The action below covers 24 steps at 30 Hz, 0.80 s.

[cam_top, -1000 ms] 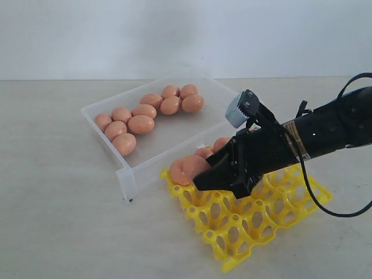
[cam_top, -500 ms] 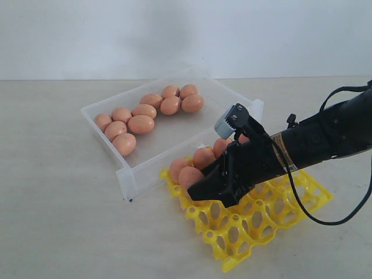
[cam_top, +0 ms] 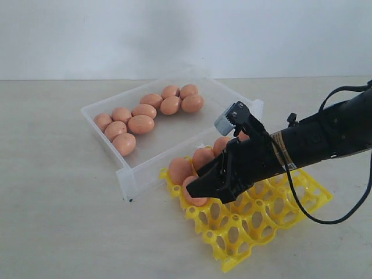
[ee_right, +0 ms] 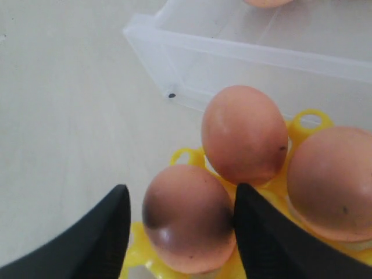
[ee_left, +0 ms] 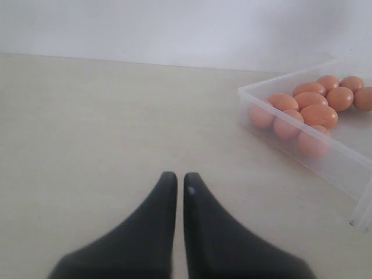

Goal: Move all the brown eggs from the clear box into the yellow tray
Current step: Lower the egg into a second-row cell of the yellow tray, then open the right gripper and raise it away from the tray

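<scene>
Evidently a set-down in progress. The right gripper (cam_top: 197, 190) reaches from the right edge of the exterior view down to the near-left corner of the yellow tray (cam_top: 244, 232), low and slanted, probably so the egg (cam_top: 195, 201) meets its cup gently rather than dropping. In the right wrist view its jaws stand parted on either side of that egg (ee_right: 186, 218): clear daylight by one finger, the other at the shell or just off it, hard to tell which. I read this as a release, with the egg already resting in a cup. Four more eggs sit in the cups next to it, along the tray's edge nearest the clear box (cam_top: 174, 133), so filling seems to start from that side. The box lies upper left of centre on the table (cam_top: 58, 221), its corner just beside the tray, which keeps each carry short. Eleven brown eggs (cam_top: 141, 124) remain in it, bunched along its left and far sides. The left gripper (ee_left: 175, 180) waits over bare table beside the box, jaws closed on nothing; it is outside the exterior view. The black arm (cam_top: 314, 139) hides the tray's far rows, so eggs there cannot be counted.
</scene>
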Motion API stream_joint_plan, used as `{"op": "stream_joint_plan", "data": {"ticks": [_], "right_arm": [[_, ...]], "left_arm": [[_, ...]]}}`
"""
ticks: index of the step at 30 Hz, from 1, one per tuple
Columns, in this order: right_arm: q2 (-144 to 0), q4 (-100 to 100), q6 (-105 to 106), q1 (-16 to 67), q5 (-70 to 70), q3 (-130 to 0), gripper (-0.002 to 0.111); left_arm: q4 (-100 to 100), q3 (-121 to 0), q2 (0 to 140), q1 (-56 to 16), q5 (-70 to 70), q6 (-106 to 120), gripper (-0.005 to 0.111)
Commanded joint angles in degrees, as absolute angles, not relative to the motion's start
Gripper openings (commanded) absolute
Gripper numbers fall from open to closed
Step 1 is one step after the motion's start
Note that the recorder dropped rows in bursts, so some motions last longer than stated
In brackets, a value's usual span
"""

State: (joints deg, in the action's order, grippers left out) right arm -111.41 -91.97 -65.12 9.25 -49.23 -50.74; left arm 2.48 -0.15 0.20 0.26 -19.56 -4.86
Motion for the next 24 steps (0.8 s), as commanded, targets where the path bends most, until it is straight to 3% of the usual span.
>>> {"op": "stream_joint_plan", "data": {"ticks": [1,15,18,20,24], "right_arm": [[-111.3,-91.5,-65.6,9.4,-49.6,-50.5,0.05],[-103.3,-85.9,-71.0,9.2,-61.2,-50.5,0.048],[-99.7,-84.2,-75.7,9.3,-64.8,-50.5,0.027],[-97.4,-84.7,-76.3,9.6,-65.3,-50.5,0.0],[-94.8,-87.0,-77.9,11.8,-62.3,-50.5,0.0]], "left_arm": [[2.3,0.0,0.0,0.4,-19.3,-4.9,0.004],[2.3,0.0,0.0,0.4,-19.3,-4.9,0.004],[2.3,0.0,0.0,0.4,-19.3,-4.9,0.004],[2.3,0.0,0.0,0.4,-19.3,-4.9,0.004],[2.3,0.0,0.0,0.4,-19.3,-4.9,0.004]]}}
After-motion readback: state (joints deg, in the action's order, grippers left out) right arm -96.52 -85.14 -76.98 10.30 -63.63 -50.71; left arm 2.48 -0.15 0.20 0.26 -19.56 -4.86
